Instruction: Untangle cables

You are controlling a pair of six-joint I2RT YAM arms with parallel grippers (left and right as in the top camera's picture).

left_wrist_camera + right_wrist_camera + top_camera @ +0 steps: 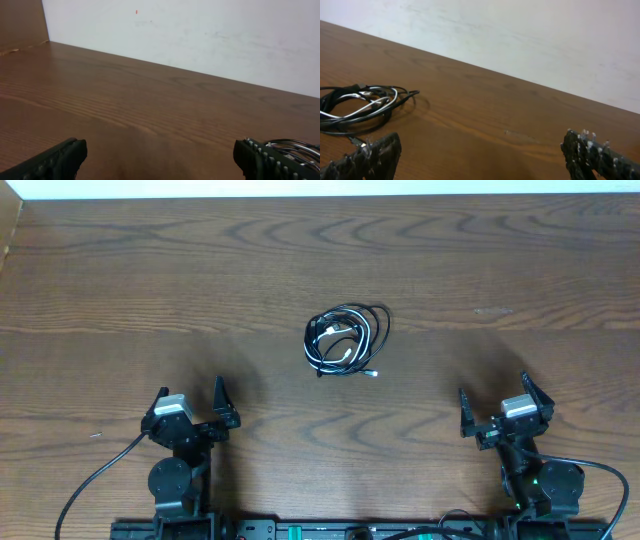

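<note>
- Near the table's [200, 280] front edge, left side: left gripper [190, 388], jaws spread wide, nothing between them.
- Centre of table, well apart from both grippers: cables [345, 340], one black and one white, coiled together in a small overlapping bundle; small plug end [375, 372] lying at its near right side. Which cord crosses over which: too small to tell.
- Front edge, right side: right gripper [493, 386], likewise released and empty.
- Step in hand, as judged: first approach; no cord touched, untangling not begun.
- Handling advice, left then right:
  - Send left gripper to an outer loop on the bundle's left, taking one colour only, pinched low against the wood.
  - Send right gripper to the other colour, near the free plug end.
  - Draw apart slowly; avoid clamping both cords together, which probably tightens the tangle.
- Pose, left arm: folded low over its base, wrist level, fingers aimed toward the far wall; in the left wrist view, bare wood ahead and the bundle just past the right finger.
- Pose, right arm: tucked back the same way, fingers forward; in the right wrist view, bundle ahead and to the left.
</note>
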